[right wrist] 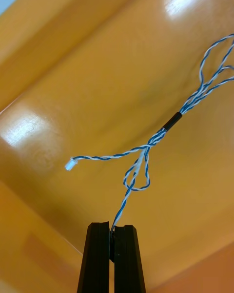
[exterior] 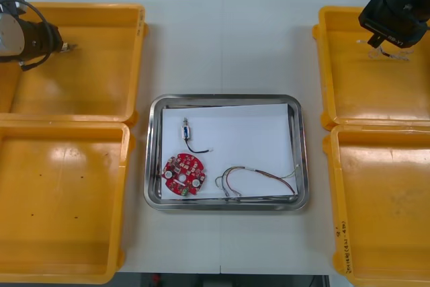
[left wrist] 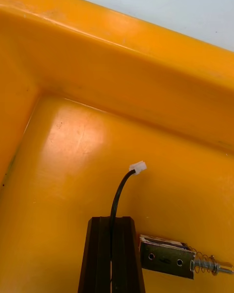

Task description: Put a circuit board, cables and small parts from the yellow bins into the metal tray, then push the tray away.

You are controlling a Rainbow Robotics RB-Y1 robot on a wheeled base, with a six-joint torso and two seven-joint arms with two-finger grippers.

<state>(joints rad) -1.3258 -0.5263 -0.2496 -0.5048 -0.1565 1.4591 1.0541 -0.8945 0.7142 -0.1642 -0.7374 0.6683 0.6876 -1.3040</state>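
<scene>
The right claw (right wrist: 112,227) pinches the tail of the blue and white twisted cable (right wrist: 146,149). It looks light, limp and prone to swing; a hold nearer its black sleeve (right wrist: 171,121) would likely steady it. It runs lengthwise away from the fingertips, over the yellow bin (right wrist: 73,78). The left claw (left wrist: 111,219) grips a black cable (left wrist: 119,190), with a small metal part (left wrist: 165,259) just beside it.
</scene>
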